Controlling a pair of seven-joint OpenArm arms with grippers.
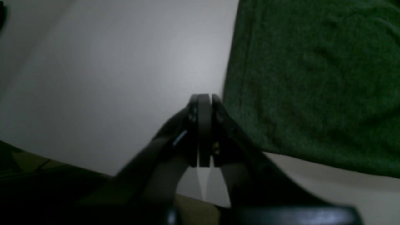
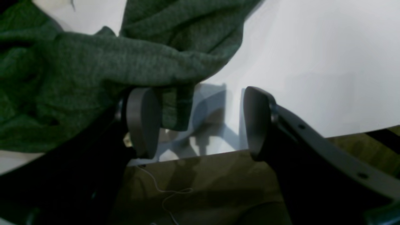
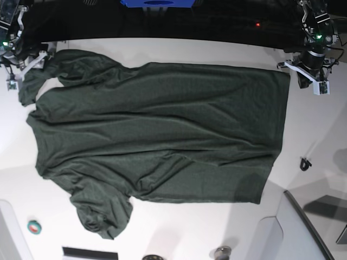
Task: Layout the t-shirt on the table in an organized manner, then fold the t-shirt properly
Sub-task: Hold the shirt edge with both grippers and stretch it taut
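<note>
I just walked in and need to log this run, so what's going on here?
A two-armed robot is laying out a dark green t-shirt on a white table. The shirt lies spread out but wrinkled, not yet folded. The left gripper is shut and empty, beside the shirt's edge at a hem corner. The right gripper is open at the sleeve end, with a bunched fold of cloth hanging between its fingers, not clamped.

The t-shirt (image 3: 157, 130) is plain dark green with no print, spread on the white table (image 3: 179, 233).
</note>
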